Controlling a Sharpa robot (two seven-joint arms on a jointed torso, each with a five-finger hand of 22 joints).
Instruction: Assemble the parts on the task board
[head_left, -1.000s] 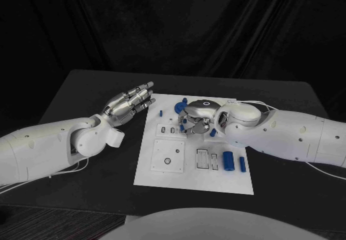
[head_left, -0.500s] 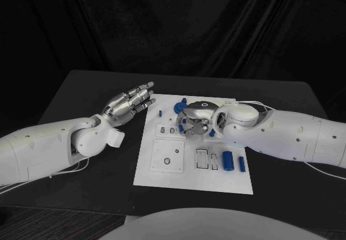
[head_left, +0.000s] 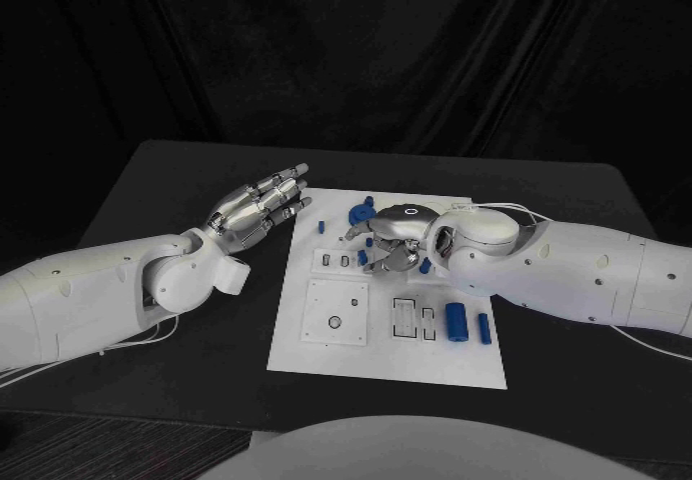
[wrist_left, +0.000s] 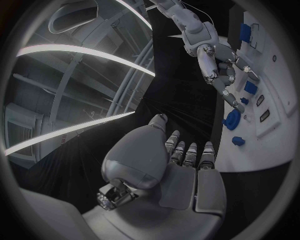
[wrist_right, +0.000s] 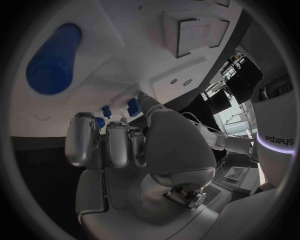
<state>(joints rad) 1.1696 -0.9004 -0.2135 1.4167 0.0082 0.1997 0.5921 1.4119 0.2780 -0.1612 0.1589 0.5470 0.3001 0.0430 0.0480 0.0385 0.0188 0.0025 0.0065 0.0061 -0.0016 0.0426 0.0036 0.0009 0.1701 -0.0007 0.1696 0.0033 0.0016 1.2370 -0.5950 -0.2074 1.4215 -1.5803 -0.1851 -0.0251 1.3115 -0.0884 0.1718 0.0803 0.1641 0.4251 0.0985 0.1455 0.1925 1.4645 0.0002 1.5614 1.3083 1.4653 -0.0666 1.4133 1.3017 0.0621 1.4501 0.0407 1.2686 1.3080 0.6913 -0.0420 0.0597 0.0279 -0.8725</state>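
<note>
1. Counter (head_left: 188, 180) in black carries the white task board (head_left: 389, 360) at its middle, with small blue parts lying or standing on it.
2. Right hand (head_left: 387, 240) hangs low over the far half of the board, fingers curled downward around a blue part (head_left: 392, 262). From the head view they seem to close on that piece, but whether they really grip it I cannot tell.
3. From the right wrist view the fingers (wrist_right: 112, 145) lie bunched close together, tips against the white board beside small blue pieces (wrist_right: 132, 106).
4. Left hand (head_left: 260, 210) floats just beside the board's left edge, above the bare counter. Its fingers are stretched out fairly straight and hold nothing.
5. Left wrist view shows that same hand (wrist_left: 165, 165) flat and empty, with the right hand (wrist_left: 222, 70) reaching down onto the board beyond it.
6. Two blue cylinders (head_left: 457, 322) lie side by side near the board's right edge, apart from both hands.
7. A round blue piece (head_left: 356, 213) stands at the far end of the board, near the right hand's fingertips.
</note>
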